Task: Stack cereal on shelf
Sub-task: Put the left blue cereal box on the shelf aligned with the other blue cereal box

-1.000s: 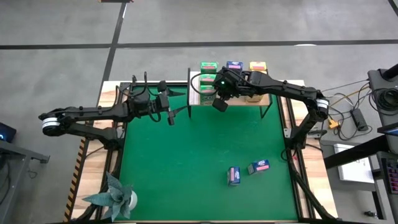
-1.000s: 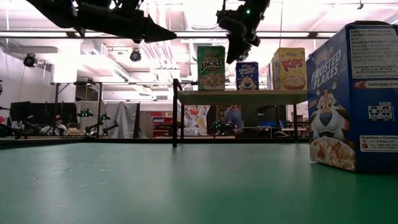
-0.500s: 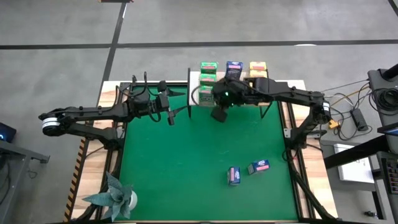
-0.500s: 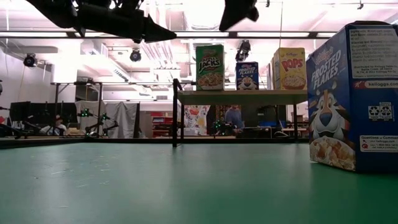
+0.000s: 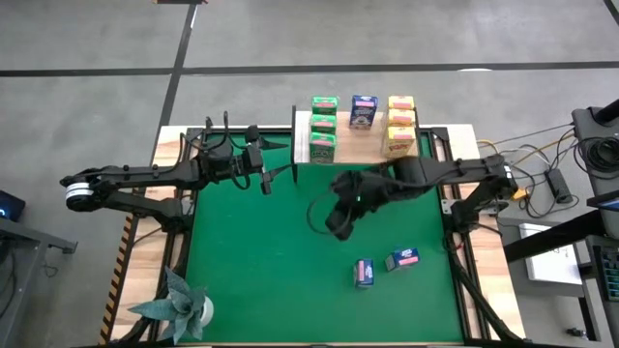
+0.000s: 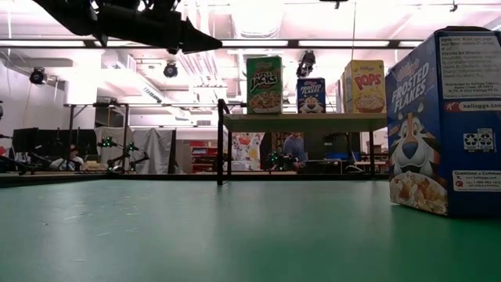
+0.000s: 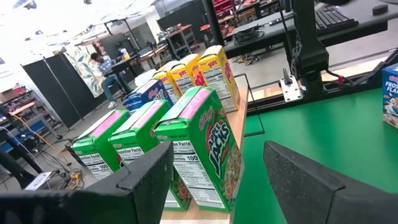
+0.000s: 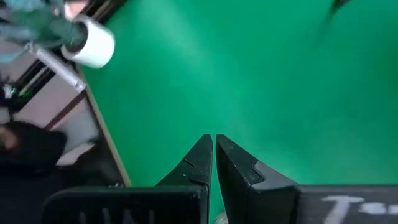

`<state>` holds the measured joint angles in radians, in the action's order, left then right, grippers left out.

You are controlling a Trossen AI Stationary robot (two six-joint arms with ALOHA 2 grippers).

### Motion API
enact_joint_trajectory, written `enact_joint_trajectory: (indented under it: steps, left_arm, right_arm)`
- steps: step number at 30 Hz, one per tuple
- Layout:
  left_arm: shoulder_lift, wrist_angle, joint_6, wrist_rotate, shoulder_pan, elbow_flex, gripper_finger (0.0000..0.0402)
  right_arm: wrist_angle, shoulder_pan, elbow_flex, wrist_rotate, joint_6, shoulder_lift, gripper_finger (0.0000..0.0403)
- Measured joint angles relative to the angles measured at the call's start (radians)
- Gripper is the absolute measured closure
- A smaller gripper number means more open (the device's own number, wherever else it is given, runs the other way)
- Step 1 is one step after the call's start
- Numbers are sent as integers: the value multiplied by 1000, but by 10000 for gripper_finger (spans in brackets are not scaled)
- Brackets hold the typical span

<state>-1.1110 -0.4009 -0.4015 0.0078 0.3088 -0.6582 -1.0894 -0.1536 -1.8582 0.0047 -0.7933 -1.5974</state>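
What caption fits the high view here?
Seven cereal boxes on the shelf, two blue boxes on the green mat; empty shut right gripper over the mat.

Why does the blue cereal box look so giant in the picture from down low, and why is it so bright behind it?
In the low view, the blue box stands right by the camera, so it looks huge, while the boxes on the shelf are farther off and look tiny. The ceiling lights glare white there. In the high view the light is even and soft.
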Motion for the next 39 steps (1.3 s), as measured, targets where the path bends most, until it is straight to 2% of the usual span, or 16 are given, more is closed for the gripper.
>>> enact_joint_trajectory:
  steps: [6,11,16,20,25,29,39]
  left_arm:
    - [0,-9,-11,1,0,0,168]
    - [0,-18,-27,1,0,0,168]
    - [0,-25,-32,1,0,0,168]
    - [0,-27,-36,2,0,0,168]
    - [0,-28,-50,2,0,0,168]
    - [0,-28,-50,2,0,0,168]
    - [0,-28,-50,2,0,0,168]
  right_arm:
    - [-55,-102,7,-39,-46,-52,390]
    - [-163,-150,8,-44,-271,-91,390]
    - [-290,-200,12,-92,-507,-111,390]
    - [-297,-246,16,-86,-653,-113,390]
    - [-295,-279,20,-20,-778,-114,380]
    - [-294,-294,32,-1,-838,-114,337]
    - [-288,-329,121,-5,-963,-114,179]
